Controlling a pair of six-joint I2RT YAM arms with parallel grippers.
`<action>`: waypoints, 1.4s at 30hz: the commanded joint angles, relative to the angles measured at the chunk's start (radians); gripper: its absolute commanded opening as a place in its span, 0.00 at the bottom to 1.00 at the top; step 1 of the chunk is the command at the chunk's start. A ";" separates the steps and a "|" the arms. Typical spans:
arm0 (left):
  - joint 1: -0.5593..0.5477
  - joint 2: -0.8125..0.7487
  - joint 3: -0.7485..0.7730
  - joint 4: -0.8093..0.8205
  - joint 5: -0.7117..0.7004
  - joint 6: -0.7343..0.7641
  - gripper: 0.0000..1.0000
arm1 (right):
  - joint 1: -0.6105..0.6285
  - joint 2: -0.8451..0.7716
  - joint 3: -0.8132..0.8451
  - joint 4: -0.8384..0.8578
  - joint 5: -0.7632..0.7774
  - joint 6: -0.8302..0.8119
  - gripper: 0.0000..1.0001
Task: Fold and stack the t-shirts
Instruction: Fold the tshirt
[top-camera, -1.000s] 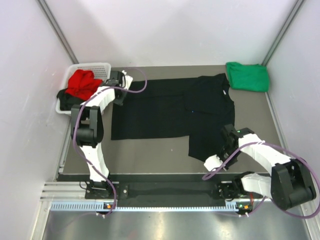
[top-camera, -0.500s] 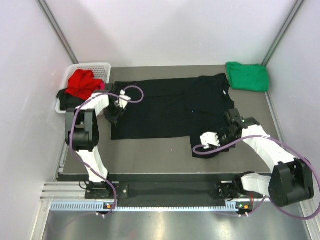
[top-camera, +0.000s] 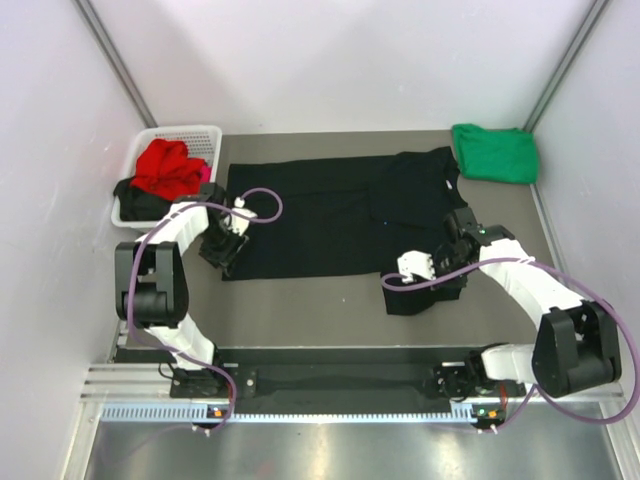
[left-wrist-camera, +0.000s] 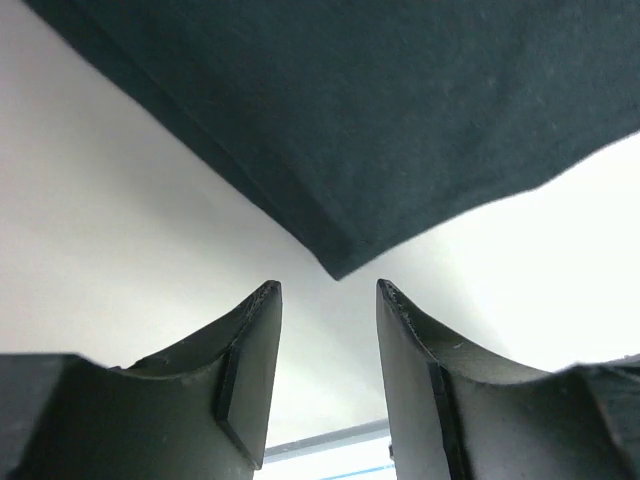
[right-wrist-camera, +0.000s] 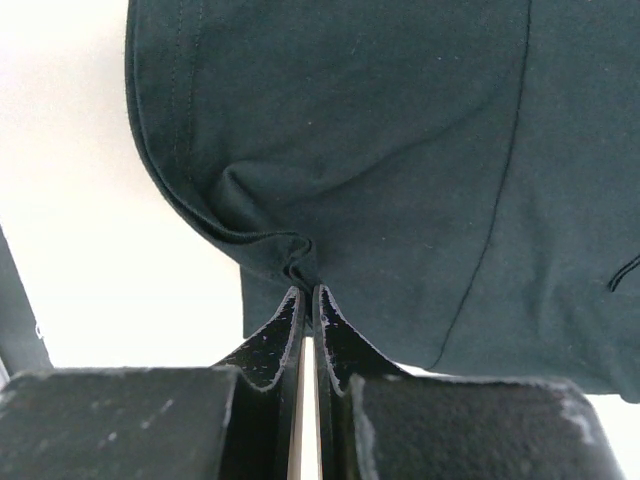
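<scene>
Far left, the basket (top-camera: 190, 133) sat against the wall. A red shirt (top-camera: 165, 165) was heaped on top of it and a dark shirt (top-camera: 135, 192) spilled over its near edge.

Your left fingers (top-camera: 222, 250) were down low at the near-left corner of the big black shirt (top-camera: 310, 220). On the left wrist view those fingers (left-wrist-camera: 255, 330) stood apart with nothing between them. The shirt's (left-wrist-camera: 400, 120) corner pointed straight at the gap, just beyond the tips, over bare worktop (left-wrist-camera: 120, 230).

The big black shirt lay spread across the middle of the worktop (top-camera: 300, 310), its right part lying in overlapping layers.

Your right fingers (top-camera: 442, 283) were at that shirt's near-right edge. The right wrist view settled it: the fingers (right-wrist-camera: 296, 320) were pressed together, clamped on a small pucker of the shirt's (right-wrist-camera: 380, 150) edge. Wrinkles ran away from the pinch.

Far right, in the back corner, the green shirt (top-camera: 495, 152) lay folded just beside the black shirt's far-right corner. From above you could not tell whether the two touched.
</scene>
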 joint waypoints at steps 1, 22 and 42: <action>0.002 -0.032 -0.019 -0.038 0.048 -0.006 0.48 | -0.002 0.008 0.050 0.004 -0.005 0.006 0.00; 0.002 0.059 -0.059 0.020 0.010 0.004 0.34 | -0.002 -0.028 -0.007 0.044 -0.016 0.066 0.00; 0.003 -0.056 0.144 0.058 -0.041 0.015 0.00 | -0.183 0.018 0.347 0.169 -0.103 0.413 0.00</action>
